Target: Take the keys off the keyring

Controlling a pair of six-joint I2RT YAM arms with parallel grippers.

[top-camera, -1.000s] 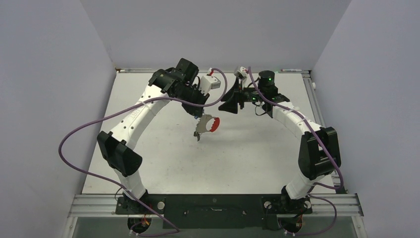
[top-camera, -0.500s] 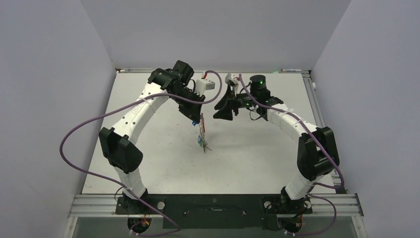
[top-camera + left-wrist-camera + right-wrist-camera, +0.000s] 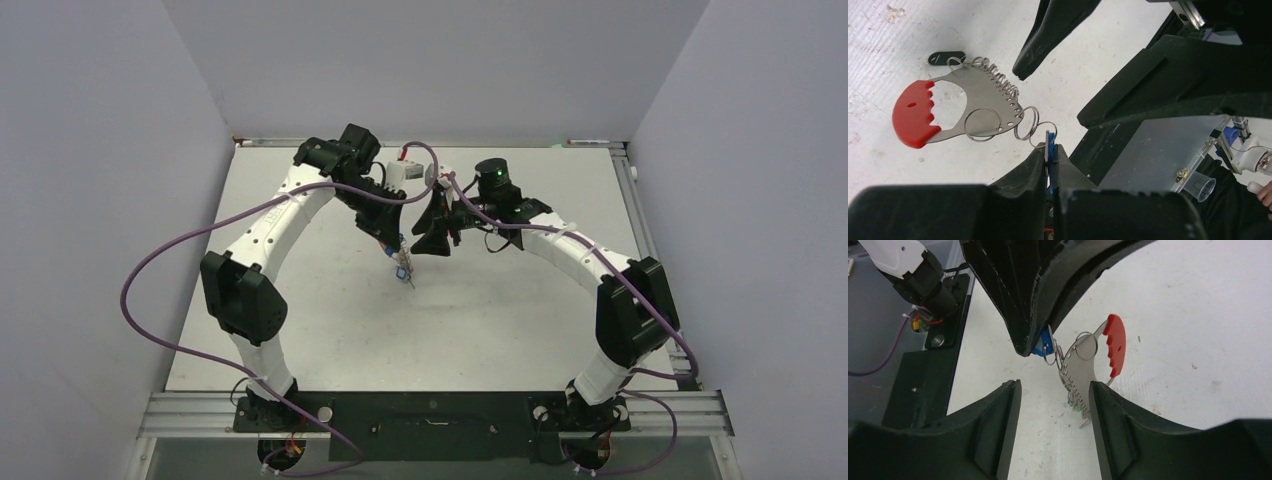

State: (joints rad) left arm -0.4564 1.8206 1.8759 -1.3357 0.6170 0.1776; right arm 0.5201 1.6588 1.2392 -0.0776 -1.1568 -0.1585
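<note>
The keyring point(image 3: 973, 95) is a flat silvery-grey loop with a bright red end point(image 3: 913, 116), hanging just above the table. Small wire rings link it to a blue key tag point(image 3: 1050, 142), and my left gripper point(image 3: 1050, 149) is shut on that tag. Along the keyring's coiled edge hang tiny keys point(image 3: 1076, 404) with green and blue tags, and a black tag point(image 3: 946, 58) shows at its far end. My right gripper point(image 3: 1053, 385) stands open. The keyring's lower edge point(image 3: 1079, 371) is just beyond its jaws, near the right finger point(image 3: 1108, 425). From above, both grippers point(image 3: 396, 245) point(image 3: 422, 245) meet mid-table.
Purple cables point(image 3: 160, 270) loop off both arms over the left and right of the white table point(image 3: 500, 320). A grey box with a clear cup point(image 3: 1198, 185) lies at the right of the left wrist view. Grey walls close in on three sides.
My left gripper has shifted slightly left with the keyring, which swung from flat-on to edge-on in the top view. My right gripper has moved left up to it, its jaws narrowing somewhat.
</note>
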